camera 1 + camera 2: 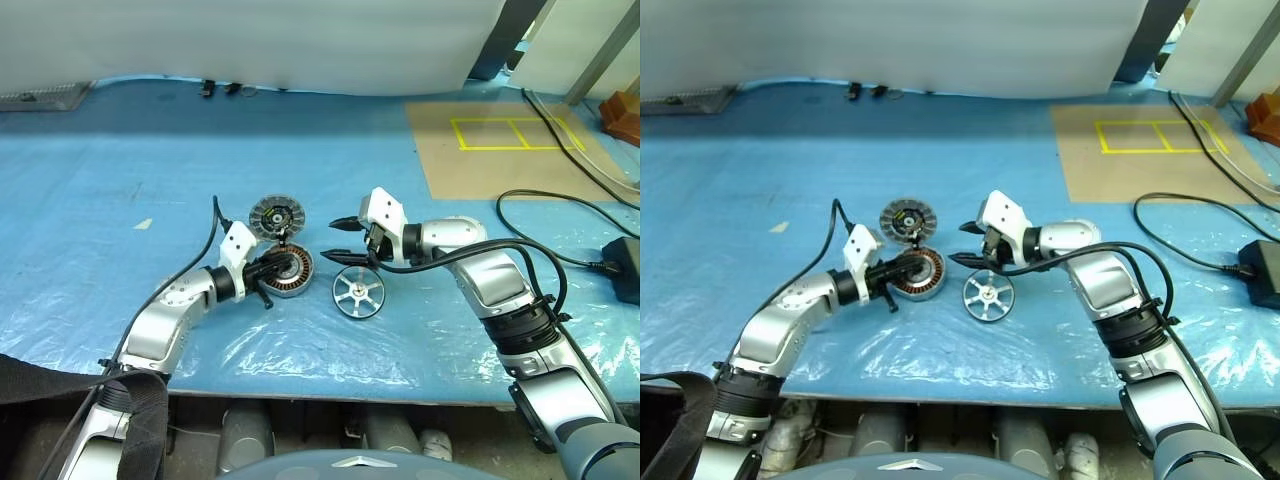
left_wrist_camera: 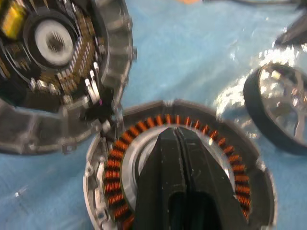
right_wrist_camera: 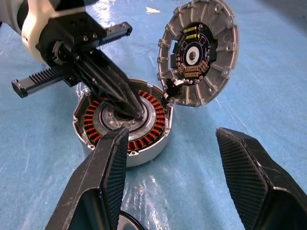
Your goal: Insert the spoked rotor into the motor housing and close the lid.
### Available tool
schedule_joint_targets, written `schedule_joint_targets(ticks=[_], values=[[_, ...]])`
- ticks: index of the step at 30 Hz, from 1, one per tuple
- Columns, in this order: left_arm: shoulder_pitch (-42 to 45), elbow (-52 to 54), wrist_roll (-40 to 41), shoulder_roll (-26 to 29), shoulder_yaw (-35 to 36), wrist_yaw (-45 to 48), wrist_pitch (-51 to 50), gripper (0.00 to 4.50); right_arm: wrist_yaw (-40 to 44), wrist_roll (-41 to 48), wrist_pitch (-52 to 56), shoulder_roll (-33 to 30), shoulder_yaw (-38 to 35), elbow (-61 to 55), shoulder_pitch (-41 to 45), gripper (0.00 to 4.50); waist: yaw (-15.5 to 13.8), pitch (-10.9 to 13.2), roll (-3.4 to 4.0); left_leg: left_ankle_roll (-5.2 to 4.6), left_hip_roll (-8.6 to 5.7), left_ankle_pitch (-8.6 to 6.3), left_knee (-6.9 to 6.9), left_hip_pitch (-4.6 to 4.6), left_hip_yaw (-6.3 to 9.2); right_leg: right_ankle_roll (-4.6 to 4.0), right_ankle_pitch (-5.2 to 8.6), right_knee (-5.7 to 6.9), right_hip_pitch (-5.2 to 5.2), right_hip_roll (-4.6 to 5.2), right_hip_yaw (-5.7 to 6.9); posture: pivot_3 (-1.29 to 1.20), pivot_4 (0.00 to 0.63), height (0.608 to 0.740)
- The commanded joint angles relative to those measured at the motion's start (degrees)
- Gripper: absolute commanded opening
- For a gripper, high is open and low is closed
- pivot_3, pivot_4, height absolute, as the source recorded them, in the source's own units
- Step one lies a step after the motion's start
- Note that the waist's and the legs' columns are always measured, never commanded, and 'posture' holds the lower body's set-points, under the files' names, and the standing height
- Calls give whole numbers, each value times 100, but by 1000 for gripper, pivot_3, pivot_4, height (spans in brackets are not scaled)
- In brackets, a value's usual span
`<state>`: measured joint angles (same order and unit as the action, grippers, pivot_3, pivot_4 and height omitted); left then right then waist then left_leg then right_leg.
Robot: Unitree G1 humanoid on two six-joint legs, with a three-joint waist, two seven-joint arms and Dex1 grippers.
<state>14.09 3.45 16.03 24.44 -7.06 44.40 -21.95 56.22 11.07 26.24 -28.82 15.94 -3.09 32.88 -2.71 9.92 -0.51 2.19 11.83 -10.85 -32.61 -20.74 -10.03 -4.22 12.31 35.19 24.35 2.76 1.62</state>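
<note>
One spoked rotor (image 1: 358,293), shiny metal wheel, flat on the tabletop (image 1: 100,220) just beside the motor housing (image 1: 290,271), not in yet. Copper windings ringed inside, ribbed lid (image 1: 276,216) hinged up. Left gripper (image 3: 136,112), jaws together, poking the bore, probably steadying. Right gripper (image 1: 345,242) above, jaws apart, empty.

Our right wrist view: open housing, lid swung up

We see the left gripper (image 3: 136,112), fingers together, poking into the motor housing (image 3: 122,122); its hinged lid (image 3: 199,52) stands open beside it, and our right gripper (image 3: 175,179) hangs spread above the blue sheet (image 3: 268,96).
</note>
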Motion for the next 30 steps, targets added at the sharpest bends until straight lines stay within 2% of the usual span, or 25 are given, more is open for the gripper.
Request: schedule_joint_targets(ticks=[1, 5, 13, 17, 22, 30], values=[[-6, -2, -125, 62, -88, 20, 3, 16, -43, 41, -65, 34, -111, -137, 46, 2942, 0, 0, 0, 0, 0, 0, -1, 0, 0, 0, 0, 0, 0, 1, 0, 0, 150, 740], [21, 100, 207, -105, 307, -47, 111, 16, -68, 78, -24, 62, -130, -154, 11, 2942, 1, 0, 0, 0, 0, 0, -3, 0, 0, 0, 0, 4, 0, 2, -1, 0, 150, 740], [-534, 739, 679, -40, 776, 351, 819, 16, 180, 493, 505, -24, -347, -287, 128, 2942, 0, 0, 0, 0, 1, 0, -2, -4, 0, 0, 0, 0, 1, 1, 0, 0, 150, 740], [-1360, 1369, 769, 159, 938, 417, 890, 16, 774, 758, 957, -594, -265, -794, -38, 2942, 3, 0, 0, 0, 3, -1, 4, -3, 2, 0, 1, -7, 0, 3, -3, 0, 150, 740], [-1800, 1813, 1010, 260, 1163, 291, 809, 16, 1362, 929, 1377, -1375, 17, -1401, -356, 2942, -37, 1, 1, -20, 4, -12, 26, 3, -1, 0, 1, -21, -1, -7, 4, 0, 150, 740], [-1895, 1996, 1016, 203, 1071, 93, 749, 16, 1328, 470, 875, -1629, 338, -1440, -498, 2942, -27, 1, 1, -22, 4, -13, 23, 26, -1, 11, 5, -27, -16, 0, -2, 0, 150, 740]])
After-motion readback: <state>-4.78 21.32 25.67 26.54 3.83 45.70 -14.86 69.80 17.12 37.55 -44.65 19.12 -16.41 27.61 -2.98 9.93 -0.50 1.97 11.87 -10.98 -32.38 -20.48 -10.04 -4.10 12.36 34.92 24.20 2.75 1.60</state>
